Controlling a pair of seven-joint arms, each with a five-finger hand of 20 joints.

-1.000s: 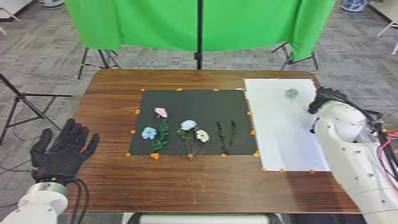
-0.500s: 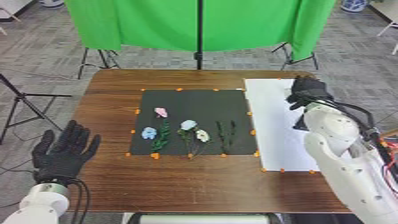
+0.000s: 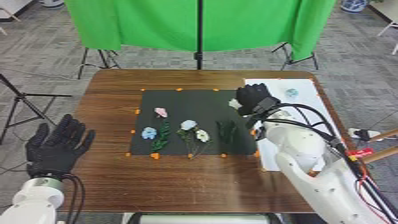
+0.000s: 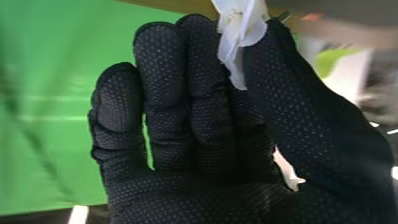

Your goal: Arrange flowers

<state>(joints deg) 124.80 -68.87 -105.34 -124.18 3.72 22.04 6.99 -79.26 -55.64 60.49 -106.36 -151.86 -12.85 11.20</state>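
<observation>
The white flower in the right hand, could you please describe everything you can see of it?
The white flower has thin, creased petals, apparently fabric, narrowing to a point. The right hand pinches it between thumb and fingers. In the head view, it appears over the right part of the black mat.

"What is the table [image 3: 160, 185] like?"

"Brown wood, smooth, with a soft sheen; the mat [image 3: 182, 102] on it looks matt."

"And the fabrics?"

"The curtain [image 3: 142, 25] is green cloth, loosely folded. The glove [image 4: 169, 197] on the right hand [image 3: 254, 96] is matt fabric, dotted, against thin, papery white petals [image 4: 240, 30]."
</observation>
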